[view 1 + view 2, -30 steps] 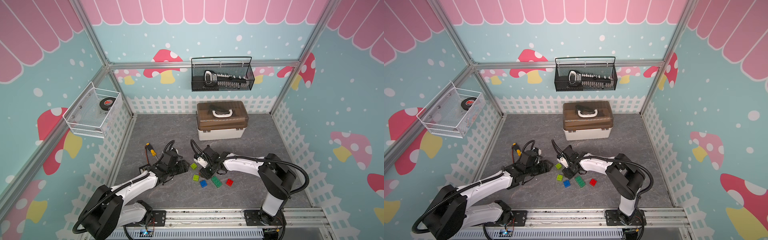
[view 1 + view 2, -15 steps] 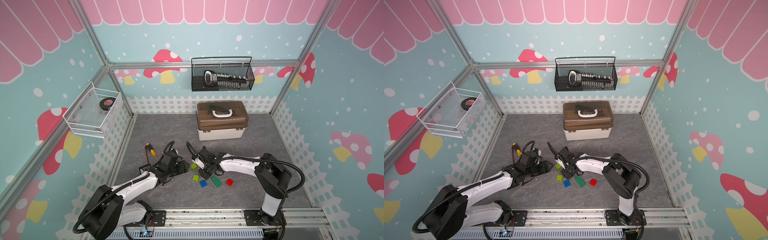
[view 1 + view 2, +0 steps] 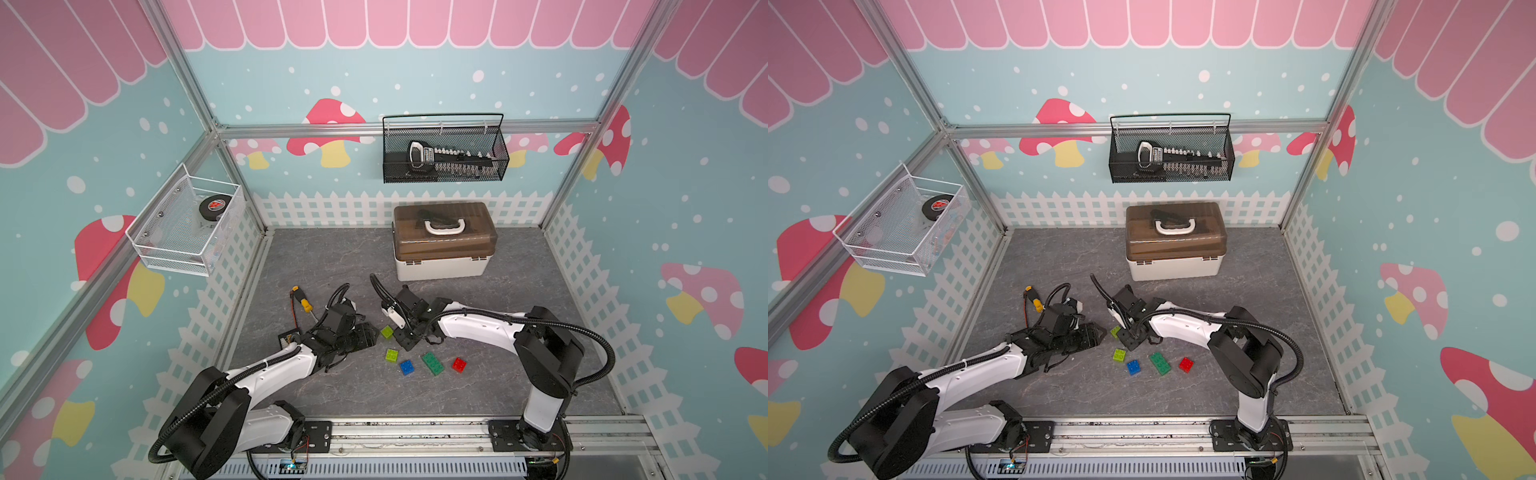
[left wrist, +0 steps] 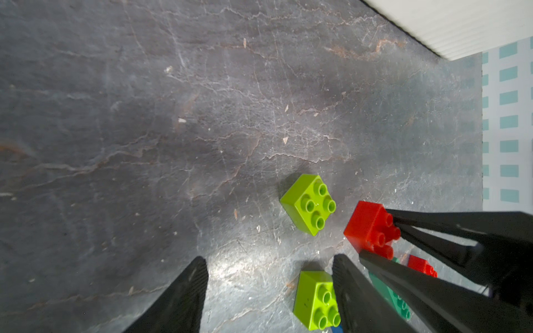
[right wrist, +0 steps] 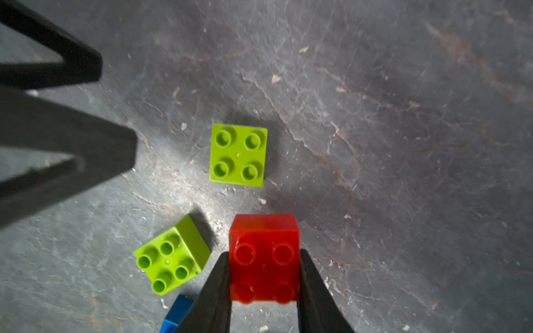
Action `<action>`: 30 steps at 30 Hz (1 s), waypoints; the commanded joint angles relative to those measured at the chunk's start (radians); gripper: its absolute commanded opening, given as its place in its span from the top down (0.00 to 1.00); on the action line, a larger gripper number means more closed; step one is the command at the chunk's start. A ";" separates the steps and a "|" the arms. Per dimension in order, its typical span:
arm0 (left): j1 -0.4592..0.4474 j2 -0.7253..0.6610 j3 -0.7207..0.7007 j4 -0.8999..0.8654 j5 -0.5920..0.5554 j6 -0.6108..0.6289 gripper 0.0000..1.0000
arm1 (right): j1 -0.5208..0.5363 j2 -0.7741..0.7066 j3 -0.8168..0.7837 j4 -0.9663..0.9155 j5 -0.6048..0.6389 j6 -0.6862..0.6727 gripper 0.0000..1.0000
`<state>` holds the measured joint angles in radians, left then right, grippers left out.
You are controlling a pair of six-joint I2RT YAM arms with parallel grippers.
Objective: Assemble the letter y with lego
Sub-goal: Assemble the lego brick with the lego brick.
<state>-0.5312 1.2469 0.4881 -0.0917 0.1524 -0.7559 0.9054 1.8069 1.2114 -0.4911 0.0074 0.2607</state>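
Your red brick (image 5: 264,259) is clamped between the right fingers (image 5: 213,288) toward the front middle of the table (image 3: 332,257). You cannot tell whether it is clear of the surface, and in both top views the arm hides it. Loose and apart nearby lie a lime brick (image 3: 387,331), a second lime brick (image 3: 391,354), the blue brick (image 3: 406,367), the dark green brick (image 3: 433,363) and the other red brick (image 3: 459,364). Your left fingers (image 4: 184,302) stand wide with nothing between them, just beside the lime pair. The table is dark grey, slate-veined and scuffed with pale flecks. The walls (image 3: 374,62) are teal with mushrooms, a white picket fence and pink scallops. The label on the tool (image 3: 440,160) in the black wire basket (image 3: 496,162) and the red mark on the puck (image 3: 214,206) in the white basket (image 3: 174,261) are too small to read.
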 commanded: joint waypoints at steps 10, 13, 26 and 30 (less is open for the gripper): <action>0.030 -0.033 -0.041 0.017 -0.032 -0.024 0.30 | 0.027 0.067 0.118 -0.085 0.005 0.074 0.76; 0.039 -0.040 -0.049 0.016 -0.027 -0.023 0.30 | 0.032 0.084 0.148 -0.105 0.004 0.084 0.77; 0.062 -0.050 -0.064 0.024 -0.007 -0.018 0.30 | 0.046 0.175 0.211 -0.159 0.026 0.116 0.78; 0.063 -0.045 -0.066 0.029 -0.002 -0.020 0.30 | 0.046 0.177 0.205 -0.164 0.023 0.126 0.79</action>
<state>-0.4759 1.2148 0.4362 -0.0845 0.1467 -0.7559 0.9440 1.9602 1.4078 -0.6064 0.0196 0.3679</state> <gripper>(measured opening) 0.702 0.320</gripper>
